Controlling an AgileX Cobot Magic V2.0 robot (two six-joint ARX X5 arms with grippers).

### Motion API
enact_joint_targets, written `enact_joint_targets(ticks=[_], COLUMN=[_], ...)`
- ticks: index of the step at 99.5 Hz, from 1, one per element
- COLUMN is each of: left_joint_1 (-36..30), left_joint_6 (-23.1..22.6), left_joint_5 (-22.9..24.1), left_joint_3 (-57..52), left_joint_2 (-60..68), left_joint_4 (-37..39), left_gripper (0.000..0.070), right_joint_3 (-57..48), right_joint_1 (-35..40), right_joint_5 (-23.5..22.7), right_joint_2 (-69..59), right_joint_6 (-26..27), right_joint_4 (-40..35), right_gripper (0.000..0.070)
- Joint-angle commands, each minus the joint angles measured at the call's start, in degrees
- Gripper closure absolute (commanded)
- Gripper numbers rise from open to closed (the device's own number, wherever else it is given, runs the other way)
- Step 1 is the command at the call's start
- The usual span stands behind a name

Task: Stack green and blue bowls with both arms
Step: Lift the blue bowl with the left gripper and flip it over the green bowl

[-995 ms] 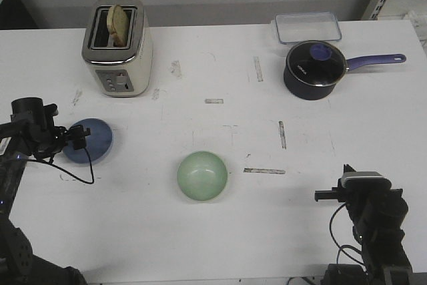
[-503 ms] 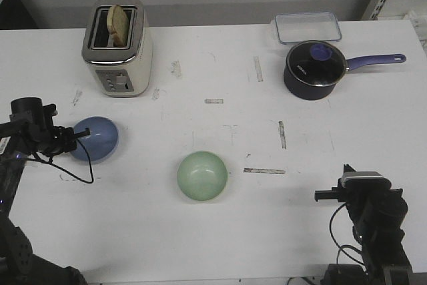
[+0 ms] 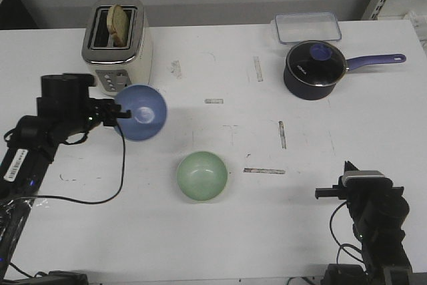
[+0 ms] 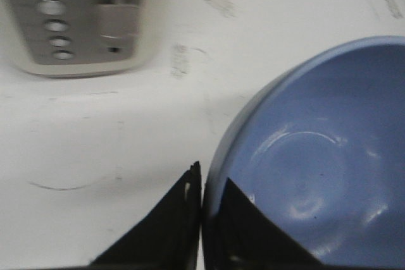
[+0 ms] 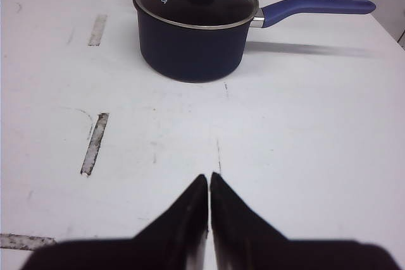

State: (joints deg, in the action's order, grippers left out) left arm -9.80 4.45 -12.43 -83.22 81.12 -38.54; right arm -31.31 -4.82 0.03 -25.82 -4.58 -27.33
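Your left gripper [image 3: 122,113] pinches the blue bowl's [image 3: 141,112] rim, jaws closed, lifting it above the tabletop [image 3: 220,231] toward the green bowl [image 3: 202,175]; right gripper [image 5: 209,184] rests closed, empty.

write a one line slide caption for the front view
Left gripper lifts the glossy periwinkle blue bowl by its rim above the white table, near the mint green bowl.

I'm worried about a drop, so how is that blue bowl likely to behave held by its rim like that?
The blue bowl looks stiff and glossy, so it may slip in the left hand, whose fingers pinch only a short stretch of rim. It hangs tilted above the table, so it could swing. It seems light, but probably breakable.
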Motion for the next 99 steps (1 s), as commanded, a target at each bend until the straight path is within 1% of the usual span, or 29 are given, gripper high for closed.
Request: enact_joint_targets(ticks=[1,12,23,33,45,59,83,85,88,90,92,96,97,99], left_joint_1=[-4.87,-11.69,-17.16,-20.65,-22.51,-23.08,-23.15,-23.15,-23.15,-23.15,-23.12,-23.15,-23.15,-23.15], left_joint_6=[0.13,-0.37,-0.37,-0.72,-0.72,-0.68,-0.72,-0.72,-0.7,-0.7,-0.7,-0.7,-0.68,-0.68], left_joint_5=[-0.55,-0.55,-0.55,-0.55,-0.55,-0.55,-0.55,-0.55,-0.55,-0.55,-0.55,-0.55,-0.55,-0.55], left_joint_3=[-0.74,-0.72,-0.72,-0.72,-0.72,-0.72,-0.72,-0.72,-0.72,-0.72,-0.72,-0.72,-0.72,-0.72], left_joint_2=[0.76,2.01,4.09,6.6,10.23,13.62,14.82,14.82,14.82,14.82,14.82,14.82,14.82,14.82], left_joint_4=[-2.54,-6.34,-6.51,-6.45,-6.75,-6.84,-6.78,-6.78,-6.84,-6.91,-6.91,-6.86,-6.84,-6.8], left_gripper=[0.07,0.07,0.07,0.07,0.07,0.07,0.0691,0.0676,0.0629,0.058,0.0548,0.0424,0.0409,0.0349], right_joint_3=[-0.02,-0.02,-0.02,-0.02,-0.02,-0.02,-0.02,-0.02,-0.02,-0.02,-0.02,-0.02,-0.02,-0.02], right_joint_1=[0.09,0.09,0.09,0.09,0.09,0.09,0.09,0.09,0.09,0.09,0.09,0.09,0.09,0.09], right_joint_5=[-0.02,-0.02,-0.04,-0.04,-0.04,-0.04,-0.04,-0.04,-0.04,-0.04,-0.04,-0.04,-0.04,-0.04], right_joint_2=[-0.13,-0.11,-0.11,-0.11,-0.11,-0.11,-0.11,-0.11,-0.11,-0.11,-0.11,-0.11,-0.11,-0.11], right_joint_6=[0.79,0.79,0.79,0.76,0.74,0.76,0.76,0.76,0.76,0.76,0.76,0.76,0.76,0.76], right_joint_4=[0.72,0.72,0.72,0.72,0.7,0.7,0.7,0.7,0.7,0.7,0.7,0.7,0.7,0.7], right_gripper=[0.07,0.07,0.07,0.07,0.07,0.07,0.07,0.07,0.07,0.07,0.07,0.07,0.07,0.07])
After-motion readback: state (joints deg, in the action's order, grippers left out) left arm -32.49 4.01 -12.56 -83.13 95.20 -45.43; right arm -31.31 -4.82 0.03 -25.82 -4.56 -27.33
